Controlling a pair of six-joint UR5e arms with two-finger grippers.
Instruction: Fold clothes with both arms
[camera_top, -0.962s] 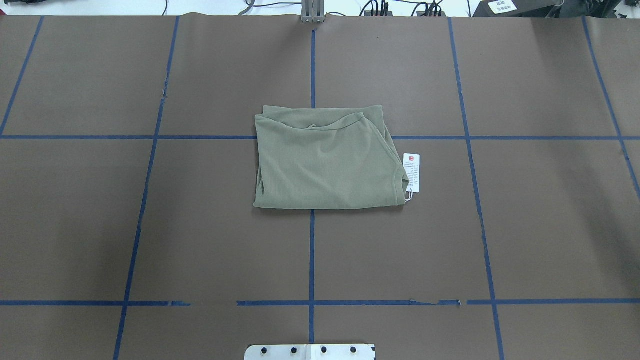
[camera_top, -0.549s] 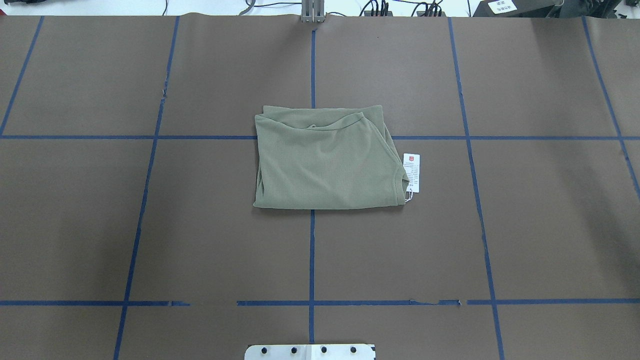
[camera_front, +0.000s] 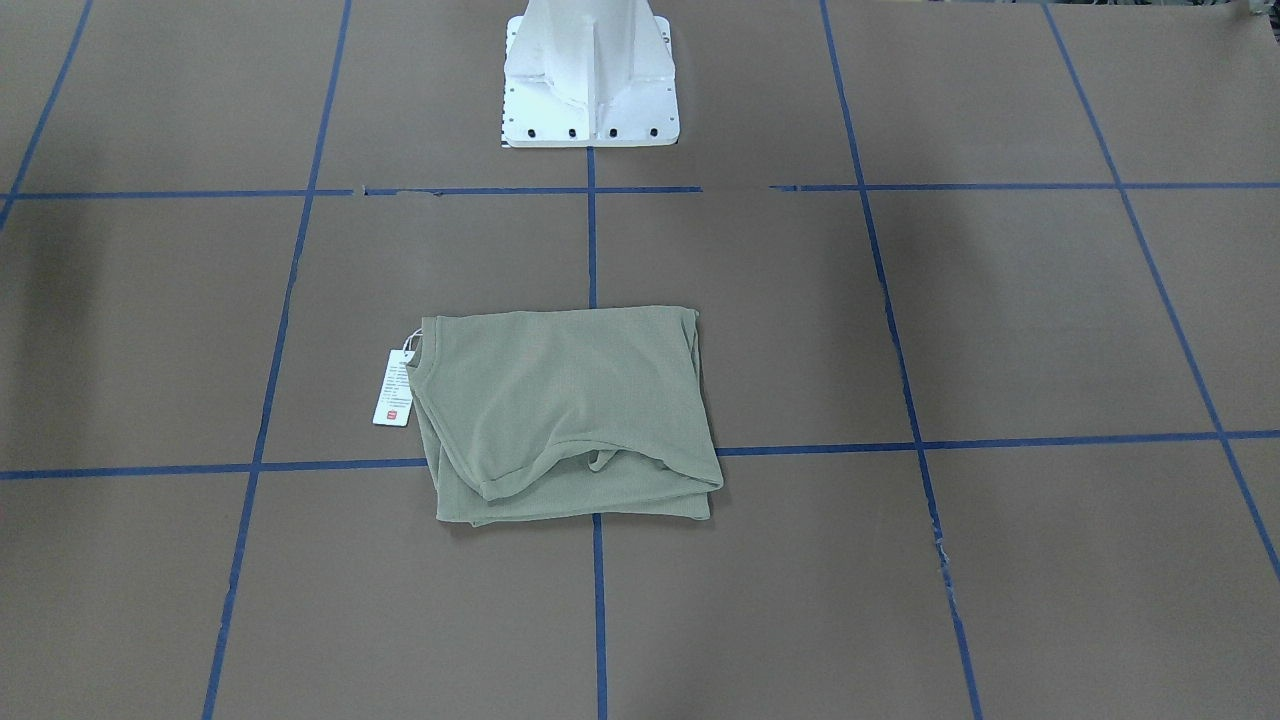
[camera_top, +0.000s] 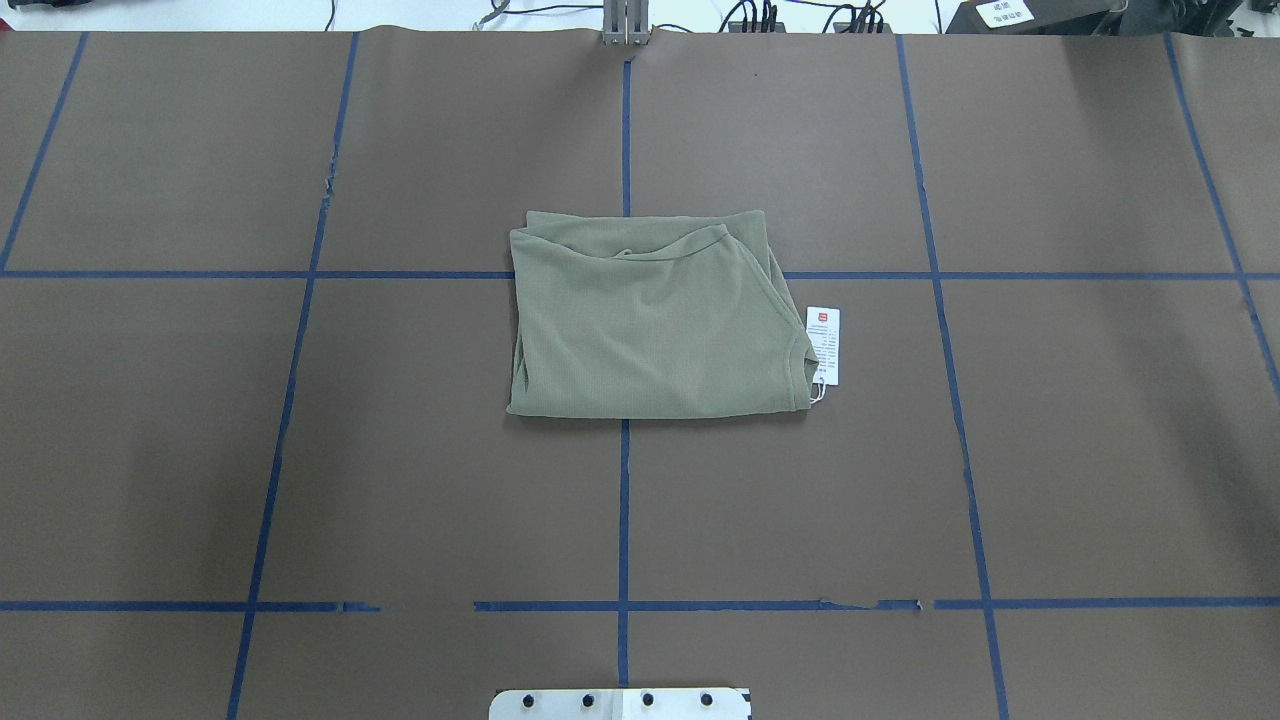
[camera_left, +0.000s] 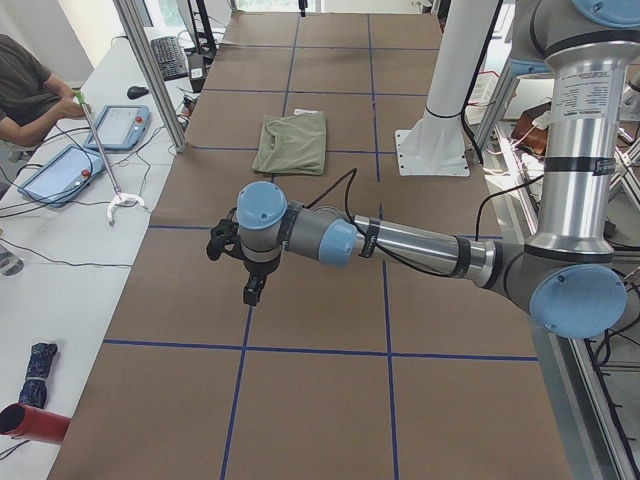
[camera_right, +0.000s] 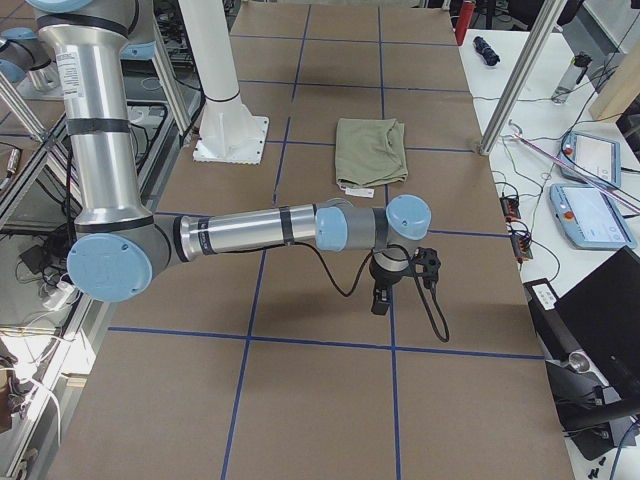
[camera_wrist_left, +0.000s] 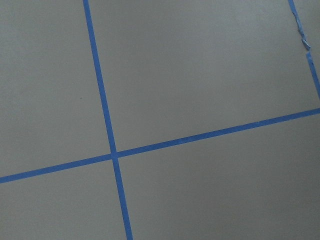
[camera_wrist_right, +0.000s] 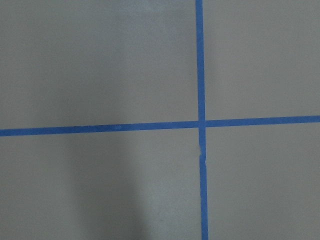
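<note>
Olive knit shirt, folded compact, mid-counter, hang tag out: likely finished. Left gripper, right gripper toward counter ends, hence clear of it; grip state cannot be told.

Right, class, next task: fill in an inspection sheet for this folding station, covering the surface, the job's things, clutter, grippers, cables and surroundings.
surface: brown mat with a blue tape grid, lying flat.
job's things: green shirt folded into a rectangle at the centre; white hang tag sticking out on the robot's right side.
clutter: nothing seen on the mat.
grippers: left gripper and right gripper hang above bare mat, away from the shirt; open or shut cannot be told.
cables: black cable looped at each wrist; more leads at the table's far edge.
surroundings: white pedestal; person at a side bench with tablets.
</note>
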